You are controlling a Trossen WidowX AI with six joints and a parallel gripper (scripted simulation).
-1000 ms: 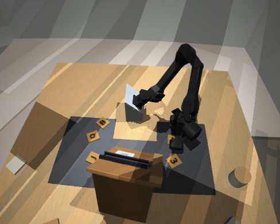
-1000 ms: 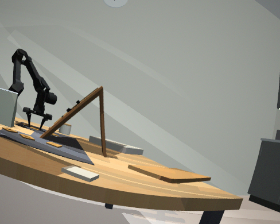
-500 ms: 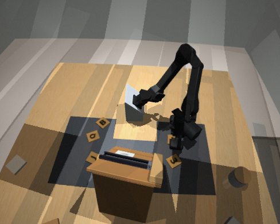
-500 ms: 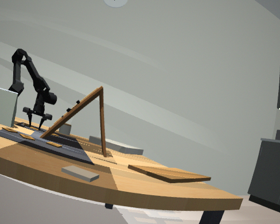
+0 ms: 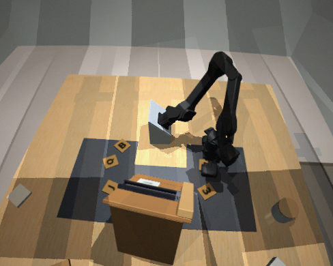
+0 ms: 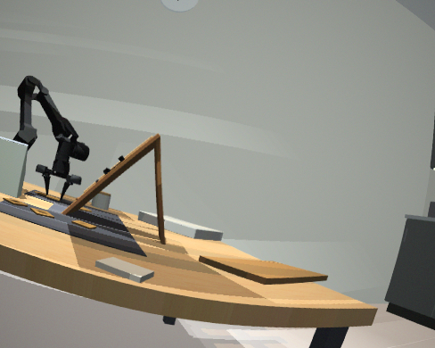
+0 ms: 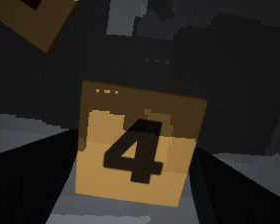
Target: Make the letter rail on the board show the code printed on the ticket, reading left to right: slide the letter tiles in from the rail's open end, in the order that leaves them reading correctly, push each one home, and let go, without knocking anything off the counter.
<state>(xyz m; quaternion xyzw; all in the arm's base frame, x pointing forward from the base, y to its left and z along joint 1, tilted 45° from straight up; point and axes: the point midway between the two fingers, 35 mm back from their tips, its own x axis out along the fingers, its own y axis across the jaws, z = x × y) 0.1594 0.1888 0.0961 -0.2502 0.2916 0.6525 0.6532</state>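
Note:
My gripper (image 6: 54, 197) (image 7: 135, 147) is shut on the 4 tile (image 7: 93, 172) (image 5: 202, 163), low over the mat's right part; in the wrist view a finger is at each side of it. The 3 tile (image 5: 207, 191) lies nearer the board. The B tile (image 5: 122, 145) (image 6: 15, 202) and Q tile (image 5: 110, 161) (image 6: 42, 212) lie on the left part. The J-like tile (image 5: 109, 187) (image 6: 84, 224) is partly hidden by the board. The sloped board (image 5: 146, 206) (image 6: 115, 175) bears the dark rail (image 5: 149, 189) and white ticket (image 5: 149, 182), whose print is unreadable. Rail contents cannot be made out.
A grey upright block (image 5: 160, 136) (image 6: 5, 165) stands at the arm's base. A flat grey block (image 5: 19, 195) (image 6: 124, 269) lies left, a cylinder (image 5: 285, 211) (image 6: 101, 201) stands right. A long pale box (image 6: 182, 225) and wooden slab (image 6: 271, 269) lie beyond the board.

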